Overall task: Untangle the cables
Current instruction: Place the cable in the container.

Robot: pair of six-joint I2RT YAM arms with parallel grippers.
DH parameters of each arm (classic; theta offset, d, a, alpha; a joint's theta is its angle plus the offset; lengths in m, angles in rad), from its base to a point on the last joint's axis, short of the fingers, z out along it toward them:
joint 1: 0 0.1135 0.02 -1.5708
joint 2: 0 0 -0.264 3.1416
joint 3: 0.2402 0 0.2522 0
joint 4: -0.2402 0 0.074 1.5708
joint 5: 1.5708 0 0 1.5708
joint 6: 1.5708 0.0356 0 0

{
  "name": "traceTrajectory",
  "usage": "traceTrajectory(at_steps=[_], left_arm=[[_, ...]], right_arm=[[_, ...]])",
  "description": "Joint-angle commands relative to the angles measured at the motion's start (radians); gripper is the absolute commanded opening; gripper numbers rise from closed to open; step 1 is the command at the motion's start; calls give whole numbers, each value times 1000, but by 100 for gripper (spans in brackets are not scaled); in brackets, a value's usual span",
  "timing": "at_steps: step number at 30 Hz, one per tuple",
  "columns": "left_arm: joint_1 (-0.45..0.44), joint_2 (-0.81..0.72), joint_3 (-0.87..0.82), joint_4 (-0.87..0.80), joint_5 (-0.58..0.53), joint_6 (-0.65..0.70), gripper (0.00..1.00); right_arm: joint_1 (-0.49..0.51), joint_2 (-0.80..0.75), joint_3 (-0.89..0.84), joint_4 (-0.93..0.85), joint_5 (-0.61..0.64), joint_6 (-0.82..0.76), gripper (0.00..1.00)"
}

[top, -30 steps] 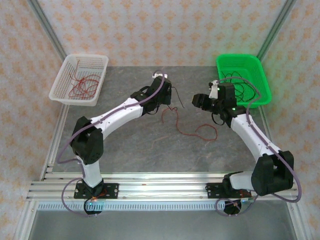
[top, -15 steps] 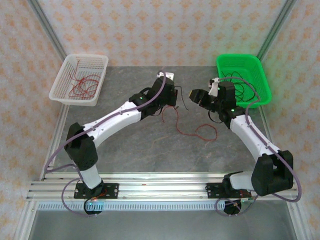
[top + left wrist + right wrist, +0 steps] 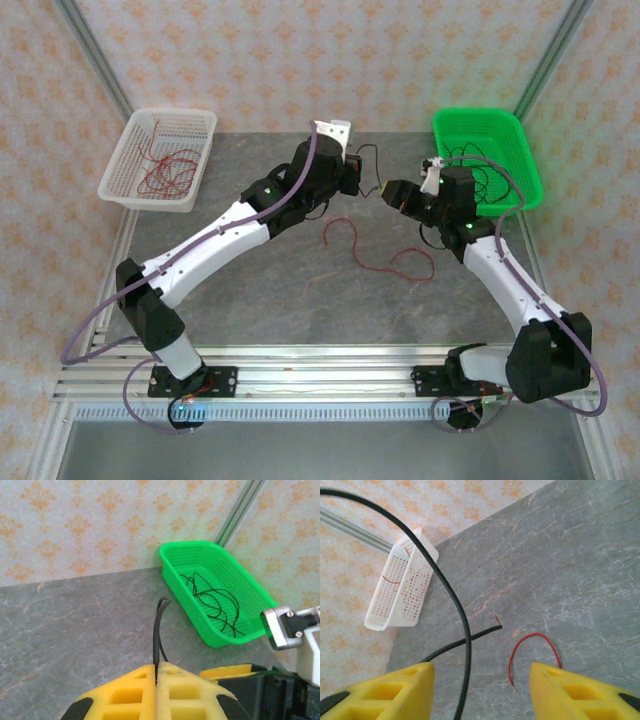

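While we looked down from the top camera, a white basket [image 3: 145,200] sat at the upper left of the frame on the grey table [image 3: 280,300], and a tangle of red cables [image 3: 165,175] lay inside it. Right of it, the left arm stretched up towards the middle of the frame. There its left hand [image 3: 352,178] was clamped on a thin black cable [image 3: 378,165], which arched up and over towards the other arm. In the left wrist view we saw the left hand [image 3: 156,672] with its yellow fingers [image 3: 125,690] pressed together at the bottom of the frame. The black cable [image 3: 159,630] stood up out of the seam between them.

Below the two hands, in the middle of the top view, a loose red cable [image 3: 362,262] curled on the table, apart from both hands. Just right of the left hand, the right hand [image 3: 395,192] faced it. In the right wrist view, the right hand [image 3: 482,677] had its jaws held apart. The black cable [image 3: 462,625] ran down through the gap, nearer the finger at the lower left of that frame, and we could not see either one touching it. At the upper right of the top view stood a green basket [image 3: 527,160] holding a few black cables [image 3: 480,172].
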Motion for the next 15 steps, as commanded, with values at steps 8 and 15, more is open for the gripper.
traceTrajectory(at_steps=[8, 15], left_arm=[[-22, 4, 78, -102, 37, 47, 0], [-28, 22, 128, -158, 112, 78, 0]], right_arm=[[6, -58, 152, -178, 23, -444, 56], [9, -89, 171, -168, 29, -713, 58]])
